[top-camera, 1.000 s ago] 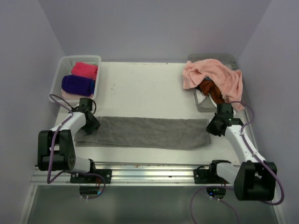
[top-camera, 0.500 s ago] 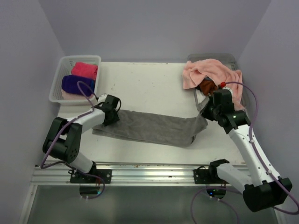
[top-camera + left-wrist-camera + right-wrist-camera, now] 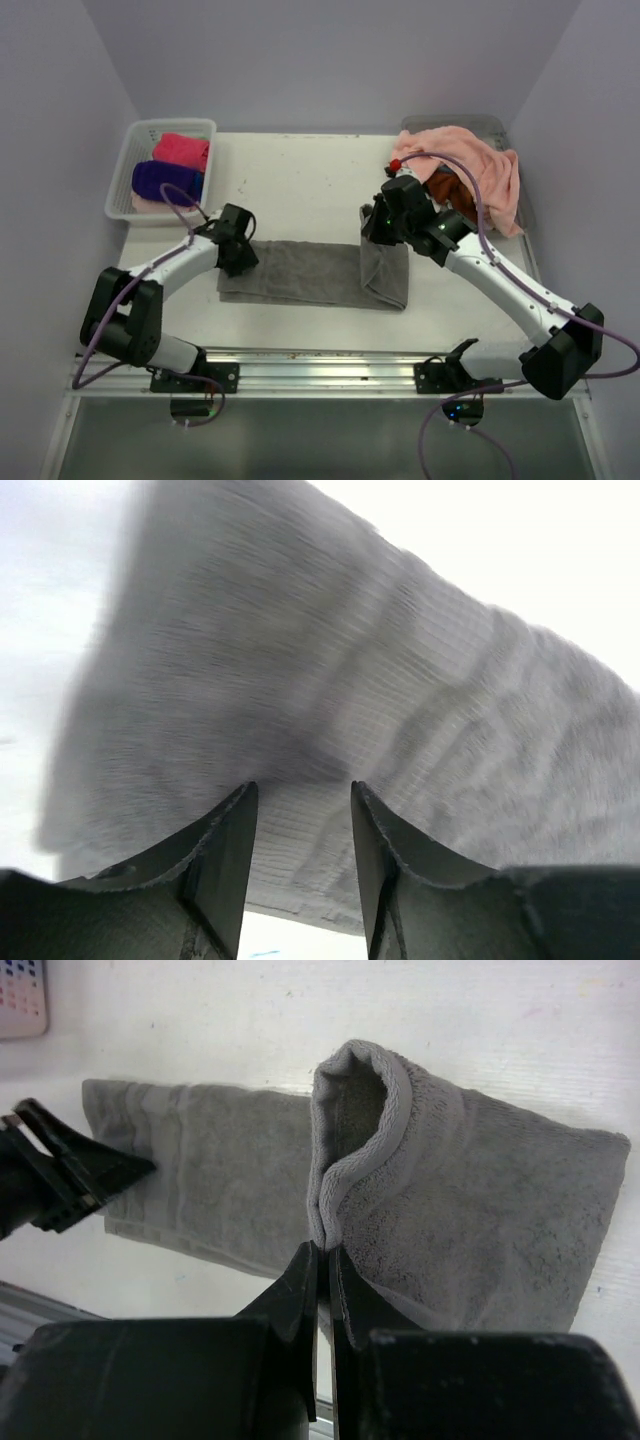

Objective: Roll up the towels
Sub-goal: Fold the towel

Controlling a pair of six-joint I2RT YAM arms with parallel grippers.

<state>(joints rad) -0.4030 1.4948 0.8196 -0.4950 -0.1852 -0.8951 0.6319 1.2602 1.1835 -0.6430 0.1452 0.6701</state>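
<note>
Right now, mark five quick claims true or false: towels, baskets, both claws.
1. The right claw is shut on an edge of the grey towel. True.
2. The grey towel lies fully flat. False: its right end is lifted and doubled over toward the left.
3. The left basket holds a rolled hot pink towel and a rolled purple towel. True.
4. The salmon pink towel is rolled up. False: it drapes loose over the right basket.
5. The left claw is shut tight. False: its fingers stand apart at the grey towel's left end.
</note>
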